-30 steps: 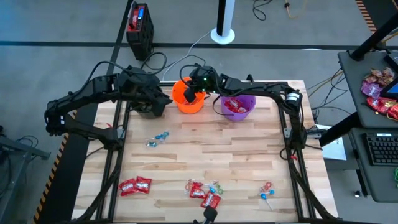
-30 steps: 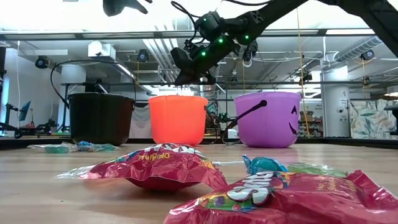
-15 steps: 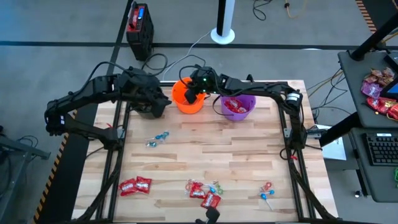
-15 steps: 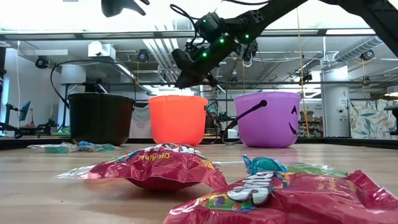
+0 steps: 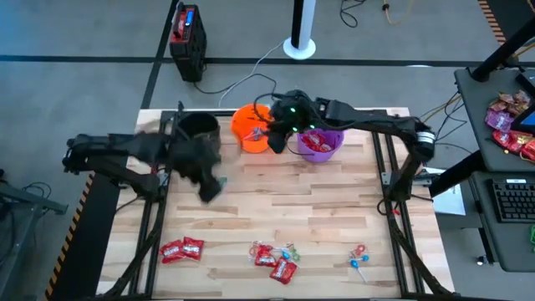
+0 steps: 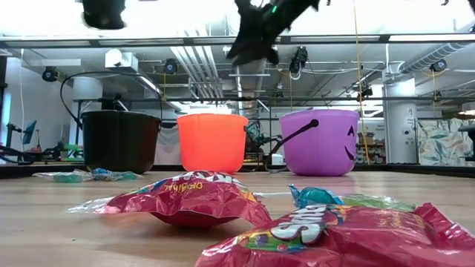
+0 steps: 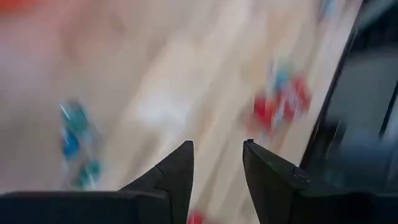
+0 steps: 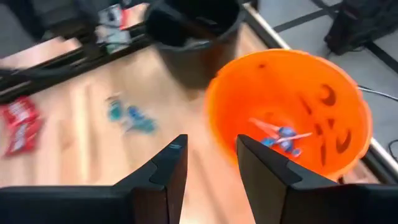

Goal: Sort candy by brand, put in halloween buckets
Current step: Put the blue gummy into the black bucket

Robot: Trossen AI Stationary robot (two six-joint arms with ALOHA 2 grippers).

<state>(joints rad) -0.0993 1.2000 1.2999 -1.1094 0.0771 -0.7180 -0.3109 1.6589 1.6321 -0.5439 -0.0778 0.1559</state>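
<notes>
Three buckets [image 5: 251,127]; perhaps five red packets [image 5: 181,248].

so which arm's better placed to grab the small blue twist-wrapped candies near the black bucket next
Probably the left. The left gripper hangs open over the wooden table about where those small blue twist-wrapped candies lie. The right gripper, open and empty, is by the orange plastic bucket, farther from them.
</notes>
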